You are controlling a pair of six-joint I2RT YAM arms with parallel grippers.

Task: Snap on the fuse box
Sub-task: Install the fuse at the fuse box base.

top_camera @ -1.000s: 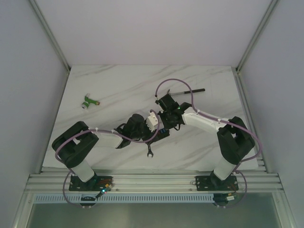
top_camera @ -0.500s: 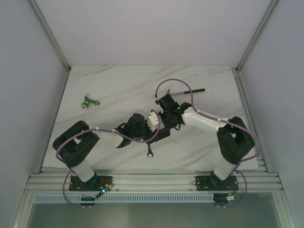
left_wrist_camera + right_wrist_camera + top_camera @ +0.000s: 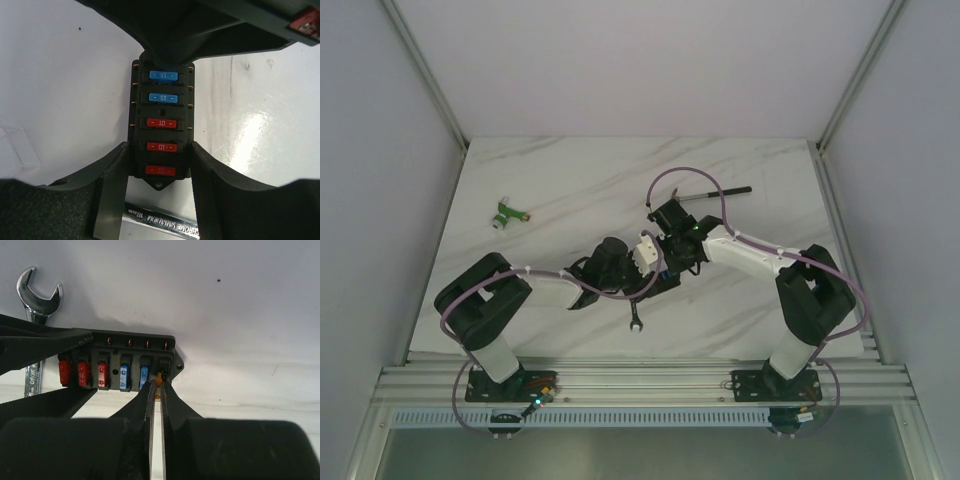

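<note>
The fuse box (image 3: 160,125) is a black box lying open on the table, with two blue and three red fuses in it. My left gripper (image 3: 159,150) is shut on its near end, one finger against each long side. In the right wrist view the fuse box (image 3: 117,357) shows an end slot beside the blue fuses. My right gripper (image 3: 159,385) is shut on a small orange fuse (image 3: 159,377) at that slot. A clear cover (image 3: 15,150) lies at the left edge of the left wrist view. From above, both grippers (image 3: 663,268) meet and partly hide the box.
A chrome wrench (image 3: 636,318) lies just near of the box; it also shows in the right wrist view (image 3: 36,305) and the left wrist view (image 3: 165,225). A green-and-white connector (image 3: 507,213) lies far left. A thin black tool (image 3: 720,192) lies behind the right arm.
My left arm has edged slightly to the right toward the right gripper. Both grips are unchanged.
</note>
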